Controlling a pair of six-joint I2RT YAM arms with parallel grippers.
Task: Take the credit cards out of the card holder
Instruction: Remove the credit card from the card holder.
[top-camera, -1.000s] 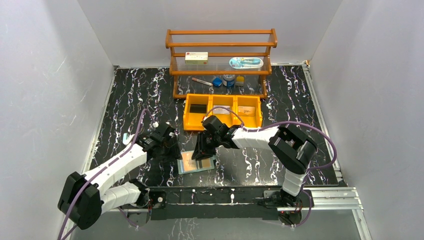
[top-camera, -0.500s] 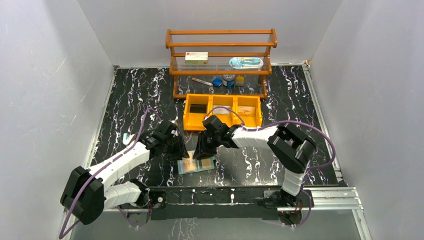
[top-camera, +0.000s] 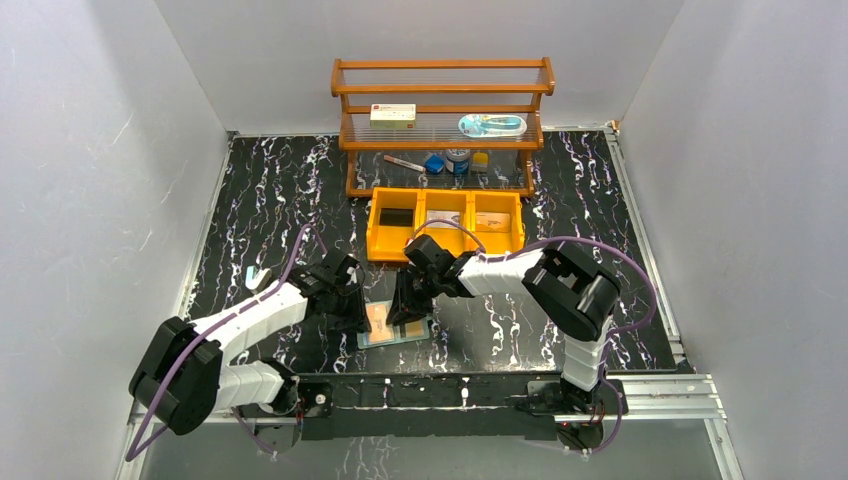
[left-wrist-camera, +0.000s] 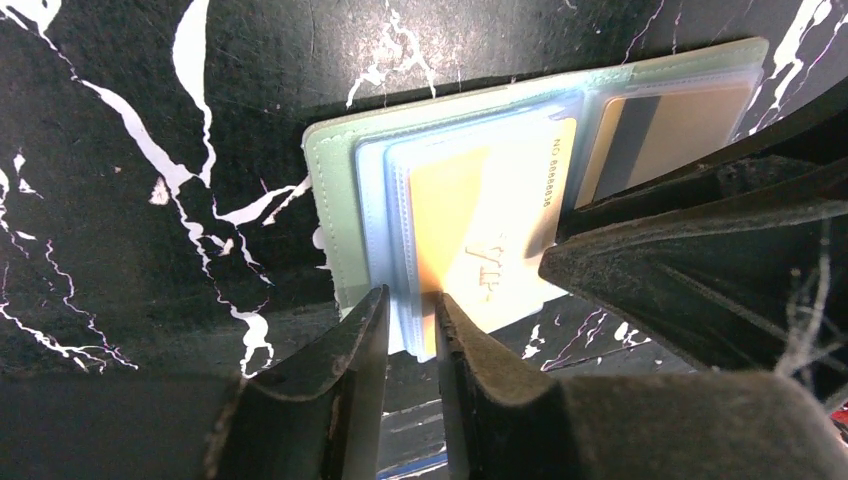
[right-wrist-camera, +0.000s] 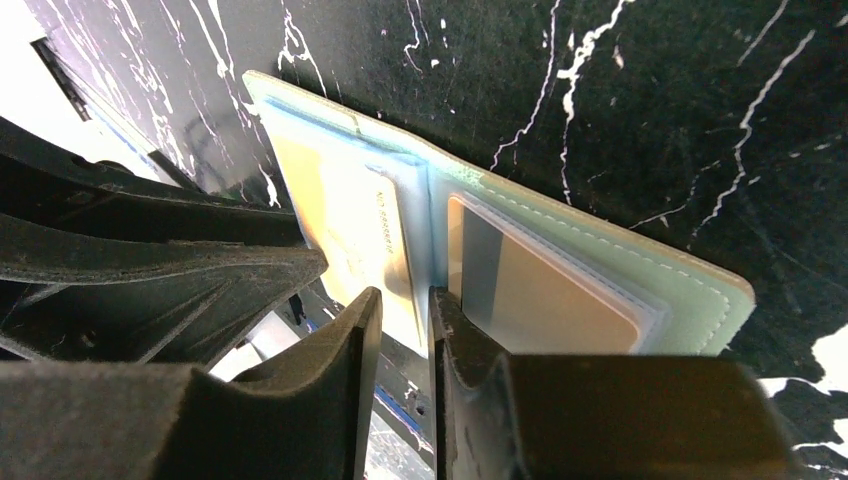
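The card holder (top-camera: 395, 325) lies opened flat on the surface (top-camera: 560, 200), close to the near edge and between the two arms; its pale inner pockets face upward. Credit cards are seated in both halves: an orange-tan card (left-wrist-camera: 470, 220) in a clear sleeve (left-wrist-camera: 385, 180) on one half, and a card with a dark stripe (left-wrist-camera: 680, 130) on the other.

The right end effector (right-wrist-camera: 400, 310) is clenched on the near edge of the card holder at the fold, so the holder is judged to be braced. The left end effector (left-wrist-camera: 410, 310) is narrowed around the near edge of the sleeve and the orange-tan card; it cannot be told whether the pinch is complete, or whether the card alone is caught.

The step in hand is judged to be extraction of the orange-tan card. For a clean result, the card edge alone should be seized and the sleeve left free; otherwise the whole leaf is likely to be lifted. The pull should be directed along the pocket opening, in the plane of the card; bending is to be avoided. The brace at the fold should be maintained until the card is fully clear; a slow draw is advised, since thin plastic is expected to slip.
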